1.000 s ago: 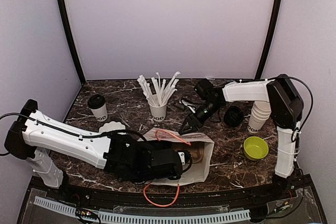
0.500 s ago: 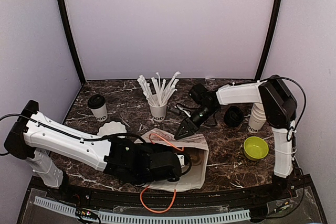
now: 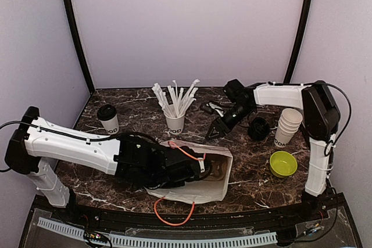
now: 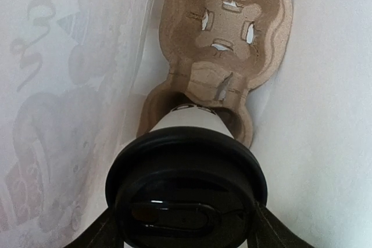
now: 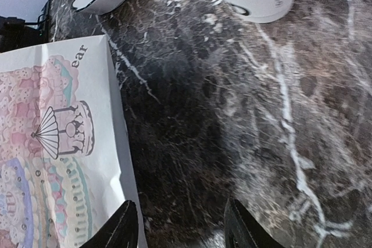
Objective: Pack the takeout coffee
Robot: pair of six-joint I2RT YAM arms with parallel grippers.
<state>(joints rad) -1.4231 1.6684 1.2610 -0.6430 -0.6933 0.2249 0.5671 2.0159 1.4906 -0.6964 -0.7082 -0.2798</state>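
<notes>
Left arm is reaching deep into the bag (image 3: pixel 212 189), which stands at the near edge of the worktop (image 3: pixel 256 178), mouth facing up. From the left wrist view, the left tool (image 4: pixel 185 210) is clamped on the cup (image 4: pixel 186 172): one finger presses each side of the black lid and the white body runs away from the camera. The cup's base sits at the near pocket of the carrier (image 4: pixel 229 33), the brown cardboard tray lying inside the bag. The far pocket with its cut flaps stands empty, and white bag walls close in on both sides.

Over to the right arm. The right tool (image 3: pixel 216 132) hovers above the bare marble, just beyond the bag's far edge. Its fingers are spread apart with nothing between them, and the wrist view shows dark stone in the gap and the bag's printed side to the left.

The second cup (image 3: pixel 108 119), lid on, stands upright at the back left, well apart from the bag. The straw cup (image 3: pixel 174 122) stands mid-worktop behind the bag. On the right stands the cup stack (image 3: pixel 288 126), with the green bowl (image 3: pixel 283 164) just in front of it.
</notes>
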